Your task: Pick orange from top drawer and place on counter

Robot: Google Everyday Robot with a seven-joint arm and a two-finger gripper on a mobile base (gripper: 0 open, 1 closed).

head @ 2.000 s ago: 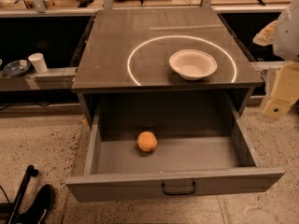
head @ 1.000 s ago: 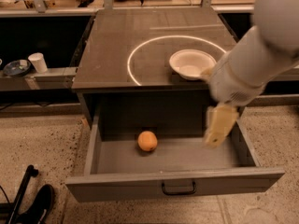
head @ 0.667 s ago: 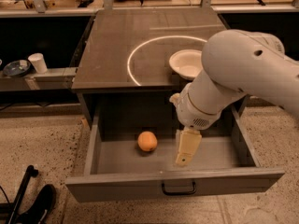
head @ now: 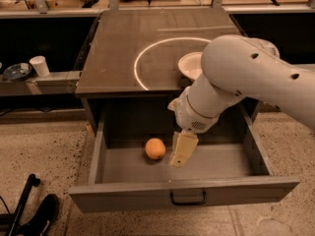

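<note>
The orange (head: 155,148) lies on the floor of the open top drawer (head: 184,194), left of its middle. My gripper (head: 180,157) hangs inside the drawer, pointing down, just to the right of the orange and apart from it. The big white arm reaches in from the right and covers part of the counter (head: 128,48) and the drawer's back. The counter bears a bright ring of light.
A white bowl (head: 189,65) sits on the counter's right part, half hidden by the arm. A white cup (head: 39,66) and a dish (head: 17,72) stand on a low shelf at left. A black object (head: 34,210) lies on the speckled floor at lower left.
The arm has swung in from the right edge and down into the drawer. The gripper has moved left, close to the orange. The orange and bowl have not moved.
</note>
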